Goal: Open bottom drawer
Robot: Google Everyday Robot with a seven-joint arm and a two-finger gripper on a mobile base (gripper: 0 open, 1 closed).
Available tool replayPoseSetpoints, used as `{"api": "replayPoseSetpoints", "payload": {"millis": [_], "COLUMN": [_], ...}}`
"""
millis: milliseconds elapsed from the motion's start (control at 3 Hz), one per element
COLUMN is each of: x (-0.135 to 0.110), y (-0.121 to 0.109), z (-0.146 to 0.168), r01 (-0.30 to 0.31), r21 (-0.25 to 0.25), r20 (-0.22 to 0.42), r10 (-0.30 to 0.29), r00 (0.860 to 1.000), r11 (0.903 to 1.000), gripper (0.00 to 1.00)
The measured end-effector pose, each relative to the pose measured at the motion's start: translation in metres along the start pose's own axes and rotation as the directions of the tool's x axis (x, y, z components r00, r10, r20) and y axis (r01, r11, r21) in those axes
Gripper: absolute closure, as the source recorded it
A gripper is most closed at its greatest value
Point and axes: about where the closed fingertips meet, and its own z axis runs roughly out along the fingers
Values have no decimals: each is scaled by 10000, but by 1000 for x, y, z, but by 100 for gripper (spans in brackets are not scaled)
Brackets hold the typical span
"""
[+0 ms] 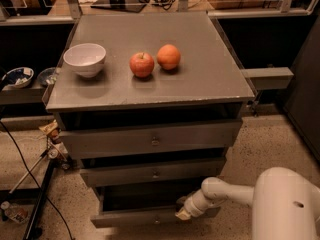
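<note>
The bottom drawer (130, 216) is the lowest grey front of the three-drawer stack, with a tiny metal knob (157, 220) at its centre. It stands pulled out a little, showing a dark gap behind its front. My gripper (183, 213) comes in from the lower right on a white arm (227, 193) and rests at the top edge of that drawer front, right of the knob. The middle drawer (155, 173) and the top drawer (152, 140) sit above it.
On the cabinet top (210, 79) stand a white bowl (85, 59), a red apple (142, 64) and an orange (169, 57). A black cable and stand (37, 209) run across the floor at the left. A shelf with small dishes (17, 76) is at the far left.
</note>
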Motion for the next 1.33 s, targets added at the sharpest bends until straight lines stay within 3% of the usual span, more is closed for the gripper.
{"api": "replayPoseSetpoints", "payload": {"millis": [333, 1333], "x": [0, 0], "y": [0, 0], "z": [0, 0], "r01": [0, 0], "r21": [-1, -2], "r20": [0, 0], "r10": [0, 0], "r00": [10000, 10000], "r11": [10000, 10000], "gripper": [100, 27]}}
